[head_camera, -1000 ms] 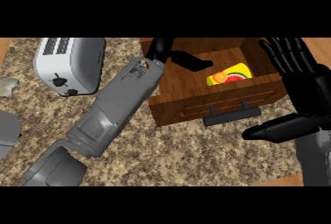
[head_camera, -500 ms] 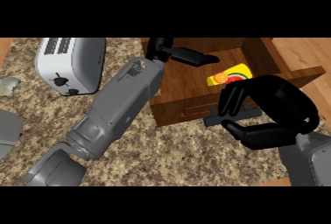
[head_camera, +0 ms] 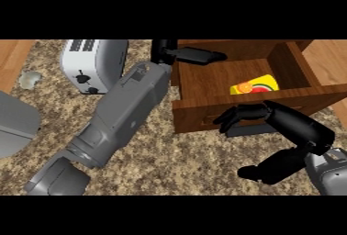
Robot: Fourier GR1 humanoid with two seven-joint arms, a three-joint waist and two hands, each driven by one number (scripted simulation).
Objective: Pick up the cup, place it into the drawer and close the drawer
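The cup (head_camera: 255, 86) is yellow with an orange, red and green fruit print. It lies inside the open wooden drawer (head_camera: 203, 87), just beyond the right robot hand (head_camera: 291, 128) and against the front wall. A silver toaster (head_camera: 92, 62) stands on the speckled counter (head_camera: 176, 160), left of the left robot hand (head_camera: 186, 55), with a small pale object (head_camera: 30, 79) further left. The right robot hand's fingers (head_camera: 237, 117) are curled against the drawer's front, at its dark handle (head_camera: 247, 131), thumb (head_camera: 267, 167) spread below, holding nothing. The left robot hand reaches over the drawer's back left corner, fingers straight; its grey forearm (head_camera: 125, 110) slants across the counter.
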